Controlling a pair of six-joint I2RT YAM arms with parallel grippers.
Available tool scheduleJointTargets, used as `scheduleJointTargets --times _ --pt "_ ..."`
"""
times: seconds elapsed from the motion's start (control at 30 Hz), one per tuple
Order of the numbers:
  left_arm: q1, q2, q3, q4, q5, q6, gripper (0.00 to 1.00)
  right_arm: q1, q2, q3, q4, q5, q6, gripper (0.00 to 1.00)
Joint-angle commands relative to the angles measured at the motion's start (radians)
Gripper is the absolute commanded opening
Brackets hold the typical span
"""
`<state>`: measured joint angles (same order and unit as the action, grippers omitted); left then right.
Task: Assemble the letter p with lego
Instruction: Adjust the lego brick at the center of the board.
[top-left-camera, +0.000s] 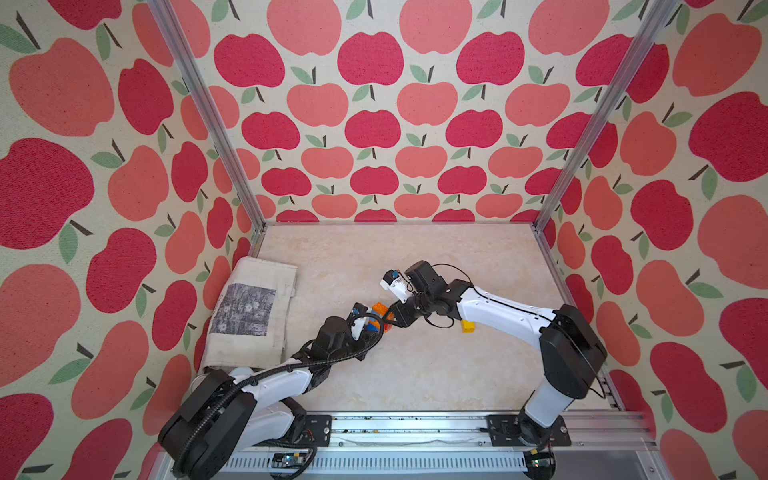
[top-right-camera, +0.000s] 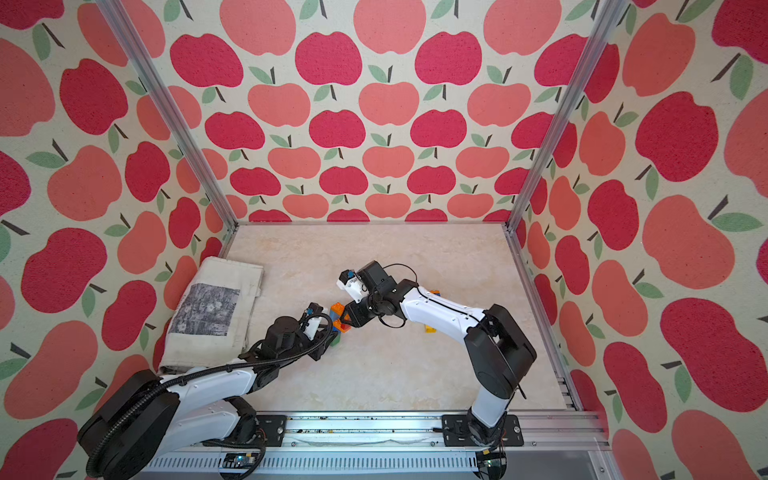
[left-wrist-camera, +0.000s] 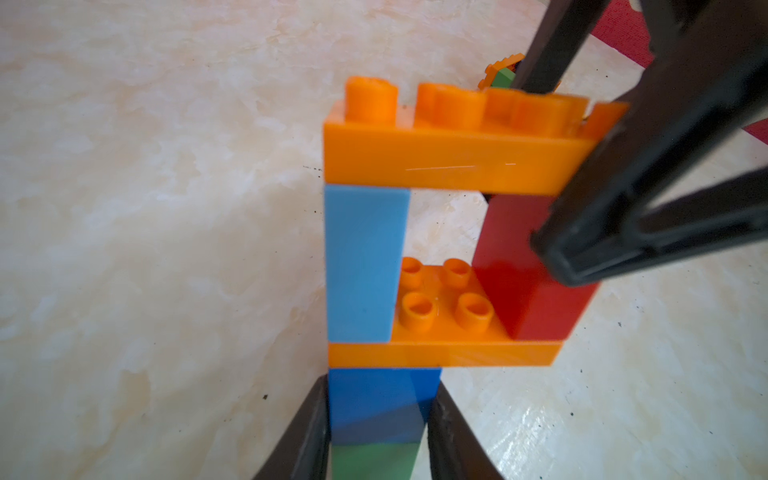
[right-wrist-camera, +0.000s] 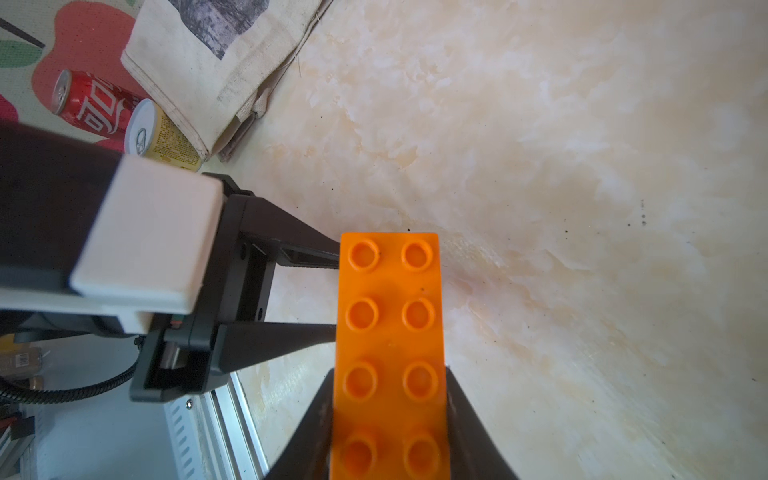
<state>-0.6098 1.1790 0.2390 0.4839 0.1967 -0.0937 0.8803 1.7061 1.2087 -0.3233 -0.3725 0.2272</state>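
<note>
The pale marbled table (top-left-camera: 415, 374) filled the cell floor, with a folded cloth bag (top-left-camera: 249, 311) along its left edge and both arms reaching in to meet near the middle. Between them stood the lego (top-left-camera: 380, 309), a nearly complete P. The left gripper (left-wrist-camera: 380, 380) was clamped on the dark blue brick (left-wrist-camera: 374, 395) of the stem, above a green brick (left-wrist-camera: 374, 461). The right gripper (right-wrist-camera: 390, 370) was closed across the top orange brick (left-wrist-camera: 453, 162). That brick spanned a light blue brick (left-wrist-camera: 361, 266) and a red brick (left-wrist-camera: 523, 291), which both rose from a lower orange brick (left-wrist-camera: 444, 353). The step in hand looked to be seating this top piece to close the bowl. It would go best with a push straight down the line of the stem while the left clamp braced it, so nothing hinged at the blue joint. The seam over the light blue brick looked flush, but the one over the red was partly hidden, so an even press there seemed wise before letting go. A spare yellow brick (top-left-camera: 468, 326) lay just beside the right arm.
</note>
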Motion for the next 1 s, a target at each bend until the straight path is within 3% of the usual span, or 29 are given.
scheduleJointTargets --times 0.0,0.2,0.53,0.97 --pt "-0.004 0.018 0.024 0.036 -0.023 0.001 0.40 0.008 0.022 0.034 -0.032 -0.022 0.018 0.18" --pt "-0.013 0.036 0.031 0.044 -0.034 0.002 0.44 0.009 0.032 0.042 -0.033 -0.026 0.028 0.18" --pt "-0.023 0.050 0.041 0.032 -0.048 0.009 0.35 0.008 0.040 0.044 -0.043 -0.015 0.032 0.19" --pt "-0.048 0.056 0.060 -0.016 -0.100 0.043 0.35 -0.015 0.016 0.033 -0.053 -0.018 0.060 0.49"
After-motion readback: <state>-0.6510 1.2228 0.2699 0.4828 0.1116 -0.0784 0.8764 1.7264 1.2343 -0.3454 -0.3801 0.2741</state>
